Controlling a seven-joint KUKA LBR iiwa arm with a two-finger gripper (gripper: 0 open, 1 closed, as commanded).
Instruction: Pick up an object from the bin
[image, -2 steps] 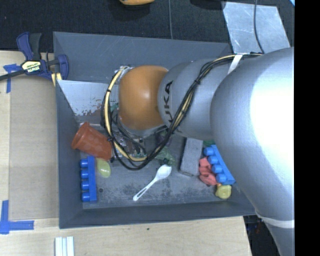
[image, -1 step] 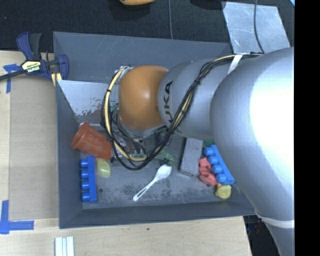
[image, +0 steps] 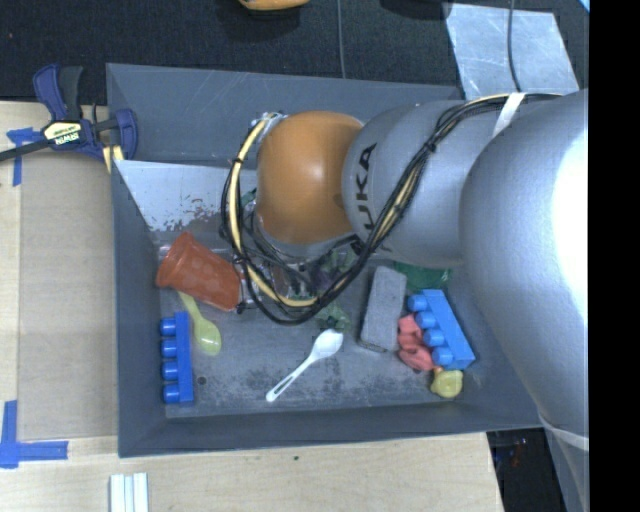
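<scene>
A grey metal bin (image: 130, 300) holds loose things. The arm (image: 480, 200) reaches in from the right. The gripper (image: 285, 278) sits low over the bin's middle, and I cannot tell whether it is apart or together. A red-brown cup (image: 198, 272) lies on its side just to its left. To the right are a wide blue brick (image: 443, 328) and a grey block (image: 381, 310), with a narrow blue brick (image: 176, 358) at the front left and a white spoon (image: 305, 365) in front.

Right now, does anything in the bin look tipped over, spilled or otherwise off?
The red-brown plastic cup lies tipped on its side at the bin's left, close to the arm's cables. Reddish specks dot the bin wall just behind it; whether they are scuffs or crumbs I cannot tell. Nothing else stands out.
</scene>
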